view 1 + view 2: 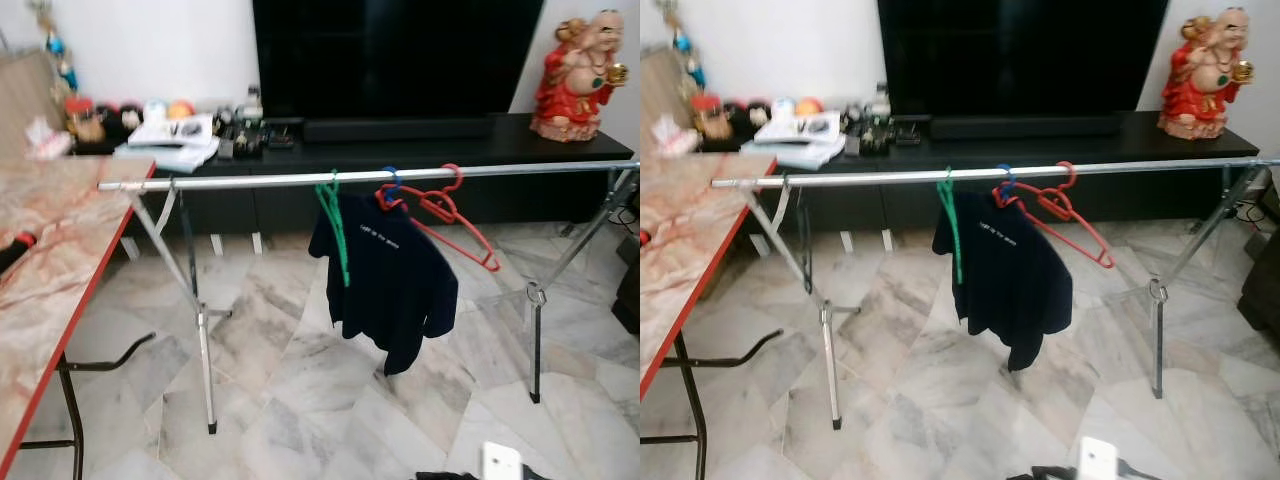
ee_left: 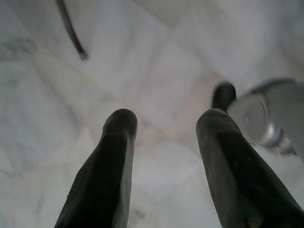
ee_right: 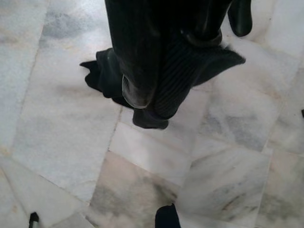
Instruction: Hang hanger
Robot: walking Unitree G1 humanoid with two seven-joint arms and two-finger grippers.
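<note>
A silver clothes rail (image 1: 250, 180) spans the room on crossed metal legs. On it hang a bare green hanger (image 1: 335, 225), a blue hanger (image 1: 390, 181) carrying a navy shirt (image 1: 395, 285), and a bare red hanger (image 1: 450, 215) that tilts down to the right. My left gripper (image 2: 164, 123) points down at the marble floor, open with nothing between its fingers. Over the floor, my right gripper (image 3: 164, 66) is shut on a black ribbed cloth (image 3: 104, 78) that bunches around its fingers.
A marble-topped table (image 1: 40, 280) with a red edge stands on the left. Behind the rail, a black console (image 1: 420, 140) holds a large TV (image 1: 400, 50), small clutter and a red statue (image 1: 580, 75). Rail legs (image 1: 200, 330) rest on the marble floor.
</note>
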